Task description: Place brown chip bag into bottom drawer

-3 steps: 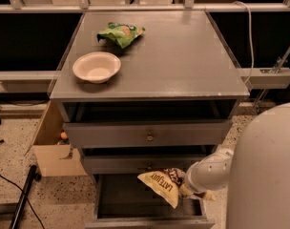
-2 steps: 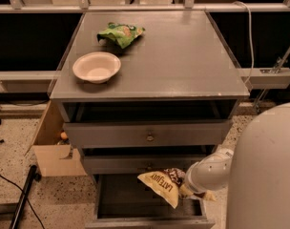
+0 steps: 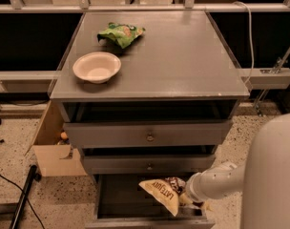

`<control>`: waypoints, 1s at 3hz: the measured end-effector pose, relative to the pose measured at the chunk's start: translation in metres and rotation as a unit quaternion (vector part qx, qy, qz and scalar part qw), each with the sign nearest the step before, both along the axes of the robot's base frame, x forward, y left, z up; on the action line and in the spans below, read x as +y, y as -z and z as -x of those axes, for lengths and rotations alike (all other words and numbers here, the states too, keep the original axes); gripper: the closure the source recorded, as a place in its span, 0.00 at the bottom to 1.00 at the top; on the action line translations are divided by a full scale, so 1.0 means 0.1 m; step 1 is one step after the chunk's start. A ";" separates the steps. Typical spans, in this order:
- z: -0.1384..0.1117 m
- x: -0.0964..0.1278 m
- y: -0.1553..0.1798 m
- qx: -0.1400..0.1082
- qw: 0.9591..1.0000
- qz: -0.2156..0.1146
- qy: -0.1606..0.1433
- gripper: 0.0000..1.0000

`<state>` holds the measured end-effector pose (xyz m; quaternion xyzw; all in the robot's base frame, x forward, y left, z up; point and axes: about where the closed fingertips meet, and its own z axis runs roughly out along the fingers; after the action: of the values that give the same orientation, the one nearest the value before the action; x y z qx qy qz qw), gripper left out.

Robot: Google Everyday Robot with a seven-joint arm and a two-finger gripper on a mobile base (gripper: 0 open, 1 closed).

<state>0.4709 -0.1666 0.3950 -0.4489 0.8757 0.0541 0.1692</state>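
The brown chip bag (image 3: 163, 192) has a dark brown middle with white lettering and pale yellow ends. It hangs over the open bottom drawer (image 3: 121, 199), the lowest of three grey drawers, which is pulled out. My gripper (image 3: 187, 198) is at the bag's right end, low on the right side of the drawer opening, at the end of my white arm (image 3: 216, 181). It holds the bag above the drawer's inside.
A white bowl (image 3: 97, 66) and a green chip bag (image 3: 121, 33) lie on the grey cabinet top (image 3: 183, 56). Two shallower drawers with knobs (image 3: 149, 137) stick out slightly above. A cardboard box (image 3: 52, 147) stands on the floor at left. My white body (image 3: 274, 175) fills the lower right.
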 end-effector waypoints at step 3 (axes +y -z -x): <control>0.16 0.06 0.51 -0.031 0.996 -0.084 -0.024 1.00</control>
<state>0.4553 -0.1605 0.3442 -0.4555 0.8514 0.1180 0.2320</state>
